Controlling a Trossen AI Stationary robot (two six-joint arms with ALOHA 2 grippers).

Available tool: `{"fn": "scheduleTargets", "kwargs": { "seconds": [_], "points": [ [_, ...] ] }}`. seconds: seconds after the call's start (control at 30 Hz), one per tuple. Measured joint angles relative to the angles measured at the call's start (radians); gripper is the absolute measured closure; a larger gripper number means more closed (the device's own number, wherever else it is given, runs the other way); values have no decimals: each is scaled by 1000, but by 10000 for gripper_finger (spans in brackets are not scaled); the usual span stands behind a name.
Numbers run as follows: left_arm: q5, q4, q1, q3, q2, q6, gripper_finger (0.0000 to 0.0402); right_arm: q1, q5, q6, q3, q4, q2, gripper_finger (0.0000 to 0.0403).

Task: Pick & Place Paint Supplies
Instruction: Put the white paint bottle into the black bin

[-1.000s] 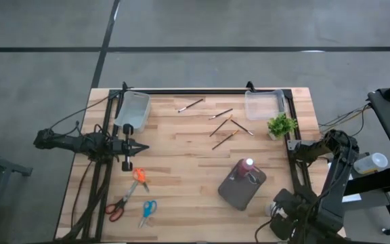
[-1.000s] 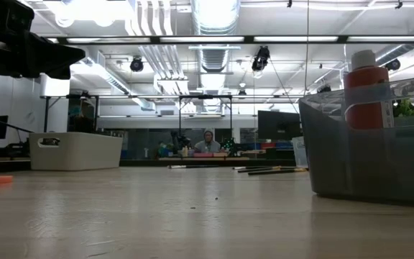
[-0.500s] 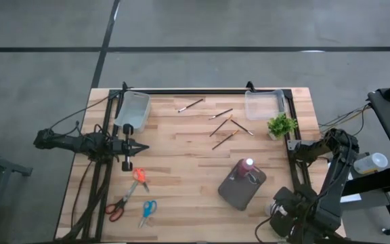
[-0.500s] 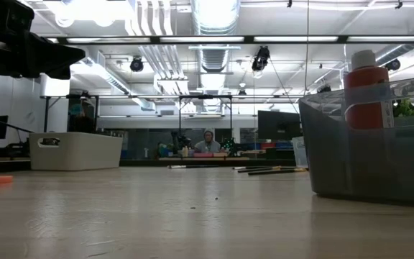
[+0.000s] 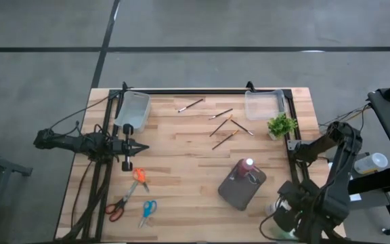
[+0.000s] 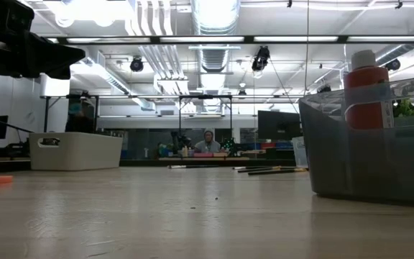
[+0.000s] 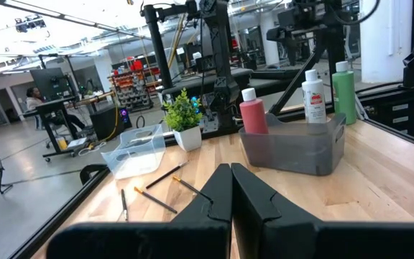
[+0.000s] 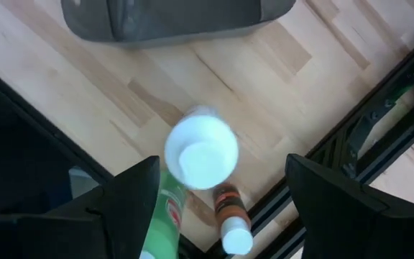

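Observation:
A red paint bottle (image 5: 248,167) stands upright in the grey bin (image 5: 239,192); it also shows in the low view (image 6: 365,90). In the right wrist view, the white bottle (image 8: 201,152), green bottle (image 8: 162,210) and dark red bottle (image 8: 230,219) stand on the table's near right corner. My right gripper (image 8: 221,194) hangs open above them, one finger on either side of the white bottle, touching nothing. Several thin brushes (image 5: 225,127) lie flat on the far middle of the table. My left gripper (image 5: 141,146) waits shut at the left side.
A small potted plant (image 5: 281,125) and a clear tray (image 5: 263,104) sit at the far right, and another clear tray (image 5: 132,110) at the far left. Three pairs of scissors lie near left, orange (image 5: 137,177), red (image 5: 116,207) and blue (image 5: 147,210). Black frame rails (image 8: 365,137) border the right edge.
My right arm's upper links have swung a little toward the table's right edge, while its gripper stays over the bottles at the near right corner. Nothing on the table has moved.

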Motion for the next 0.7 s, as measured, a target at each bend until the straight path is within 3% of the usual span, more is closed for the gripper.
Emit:
{"fn": "scheduleTargets", "kwargs": {
  "seconds": [0.27,0.7],
  "points": [
    [0,0,0,0,0,0,401,1,21,35,-126,136,-84,108],
    [0,0,0,0,0,0,401,1,-19,50,-110,172,-38,108]
  ]
}}
